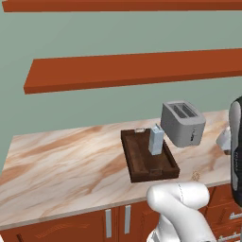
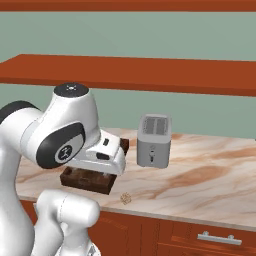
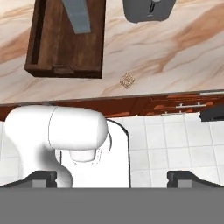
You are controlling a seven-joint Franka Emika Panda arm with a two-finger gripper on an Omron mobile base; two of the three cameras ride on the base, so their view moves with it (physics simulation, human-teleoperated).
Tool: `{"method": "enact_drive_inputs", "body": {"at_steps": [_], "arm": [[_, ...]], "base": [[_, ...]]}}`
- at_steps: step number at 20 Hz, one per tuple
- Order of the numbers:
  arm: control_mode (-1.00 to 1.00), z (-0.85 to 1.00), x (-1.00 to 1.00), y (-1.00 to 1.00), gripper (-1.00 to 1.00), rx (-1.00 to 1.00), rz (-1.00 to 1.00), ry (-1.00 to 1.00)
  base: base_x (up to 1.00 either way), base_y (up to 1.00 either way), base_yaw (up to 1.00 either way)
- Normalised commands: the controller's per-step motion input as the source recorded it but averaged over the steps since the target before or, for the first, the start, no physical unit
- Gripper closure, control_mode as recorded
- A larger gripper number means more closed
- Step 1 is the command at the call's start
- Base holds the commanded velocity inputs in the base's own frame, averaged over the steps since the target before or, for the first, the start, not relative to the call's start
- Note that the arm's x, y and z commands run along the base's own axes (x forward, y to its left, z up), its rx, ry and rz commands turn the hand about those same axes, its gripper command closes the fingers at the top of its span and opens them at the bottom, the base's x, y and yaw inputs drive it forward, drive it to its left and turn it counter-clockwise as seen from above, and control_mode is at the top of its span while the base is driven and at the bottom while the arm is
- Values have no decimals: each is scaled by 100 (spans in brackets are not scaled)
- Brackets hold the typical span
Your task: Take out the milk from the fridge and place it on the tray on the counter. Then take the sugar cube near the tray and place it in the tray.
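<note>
Marble counter [image 1: 61,165], milk [image 1: 156,140] upright in the tray [image 1: 137,163].
Sugar cube [image 3: 127,80] on the counter at the tray's four o'clock; gripper [image 3: 112,177] fingers spread wide, holding nothing.

Kitchen; marble counter [image 1: 71,160], toaster [image 1: 182,123], wall shelves [image 1: 132,68]

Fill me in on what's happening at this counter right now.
The milk already stands upright in the tray on the counter, beside the toaster. The sugar cube lies on the counter just off the tray's near corner, not yet picked up. The gripper is open and empty, held high above the counter's front edge and looking down on the cube, likely about to go for it.
</note>
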Motion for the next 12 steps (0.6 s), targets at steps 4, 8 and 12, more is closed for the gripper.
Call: {"method": "enact_drive_inputs", "body": {"at_steps": [4, 8, 12], "arm": [[-100, -48, -12, 0, -100, -2, -1, 0], [-100, -46, -1, 0, -100, 0, 0, 4], [-100, -28, 0, -3, -100, 0, 1, 3]], "base": [[0, 0, 0], [0, 0, 0], [0, 0, 0]]}}
